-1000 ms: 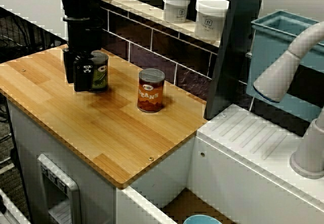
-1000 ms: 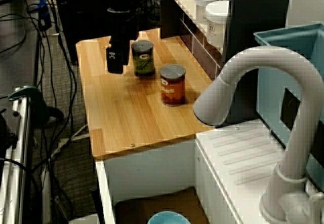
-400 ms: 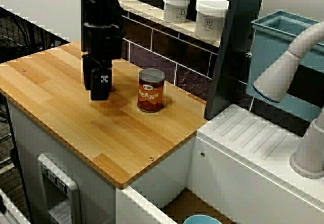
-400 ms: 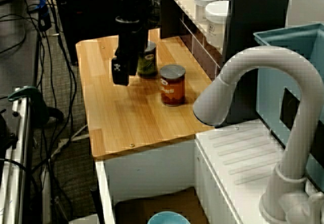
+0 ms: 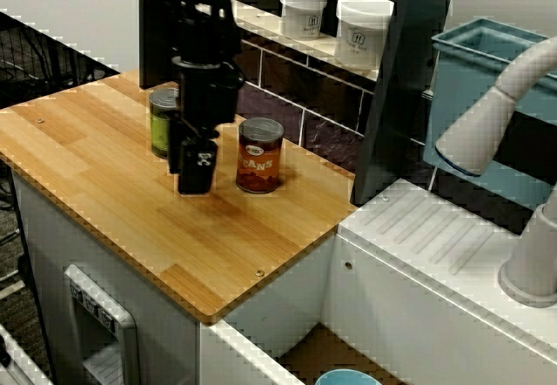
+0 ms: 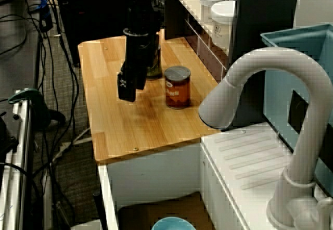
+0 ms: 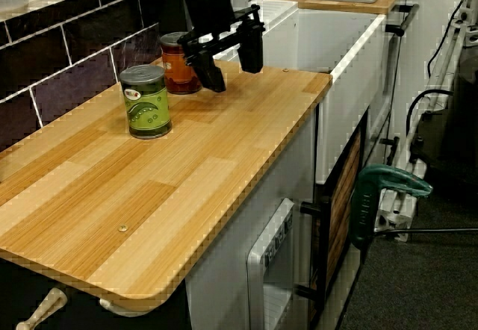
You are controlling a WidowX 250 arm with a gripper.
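Observation:
A green-labelled can (image 5: pixel 162 122) stands upright on the wooden counter (image 5: pixel 130 219); the arm half hides it in the sink-side view (image 6: pixel 154 66). To its right stands an orange beans can (image 5: pixel 259 155) with a grey lid. My black gripper (image 5: pixel 196 165) hangs just above the counter, in front of the gap between the two cans. In the counter-end view the gripper (image 7: pixel 233 61) is open, with nothing between its fingers (image 7: pixel 211 76), and it touches neither the green can (image 7: pixel 146 101) nor the orange can (image 7: pixel 179 63).
Two white jars (image 5: pixel 304 10) (image 5: pixel 363 30) sit on the tiled ledge behind the counter. A dark upright panel (image 5: pixel 396 89) ends the counter at the right, with a white drainboard (image 5: pixel 435 246), a faucet (image 5: pixel 496 115) and a teal bin (image 5: pixel 487 63) beyond.
My gripper has moved right, away from the green can, toward the orange can. The green can stands where it was.

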